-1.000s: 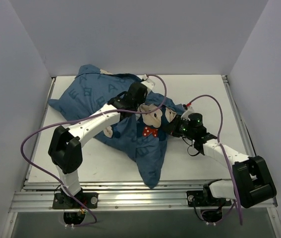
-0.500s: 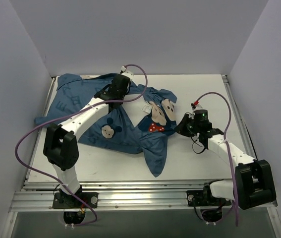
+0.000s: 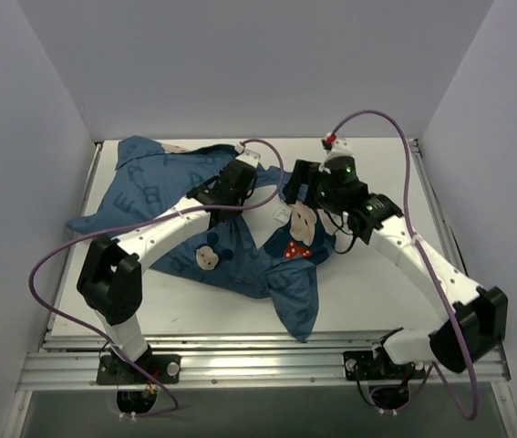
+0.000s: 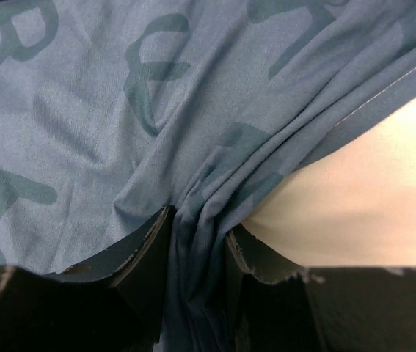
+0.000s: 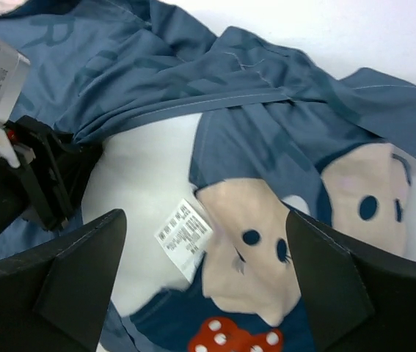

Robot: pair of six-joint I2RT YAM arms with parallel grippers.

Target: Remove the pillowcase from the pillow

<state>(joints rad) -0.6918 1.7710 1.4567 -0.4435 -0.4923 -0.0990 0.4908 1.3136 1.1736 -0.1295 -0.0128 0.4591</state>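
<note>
Between my left fingers [image 4: 143, 249] a thick rope of the soft dark-blue fabric pillowcase [image 4: 83, 110], printed with darker letters, is clamped tight. Its pleats fan up and away from the tips. The stitched hem [image 4: 398, 73] runs off above and to the right of them. Just right of the pinch, under that hem, a pale smooth surface shows. I take it for the plump plain white pillow [image 4: 354, 183], most of it covered by the case.

My right fingers [image 5: 75, 286] are spread wide and grip nothing. They hover over the cloth with the hem ahead of them. A white patch and a small white sewn-in care label [image 5: 184, 229] lie between them, and the cartoon mouse faces [image 5: 255, 249] sit nearer the right-hand finger. From above, the bundle sprawls across the middle of the flat white bench [image 3: 377, 292], beneath both wrists.

My read is that the cover is light, limp and a bit stretchy. A thin single layer would likely slide out of the pads, so a gathered bunch like the left one is the safer hold. The pillow should be light and squashy, and it will probably drag along with the cloth through friction. For the right side I would take the bare white cushion beside the label, not blue fabric. Then one arm can anchor the filling while the other draws the cover off it.
</note>
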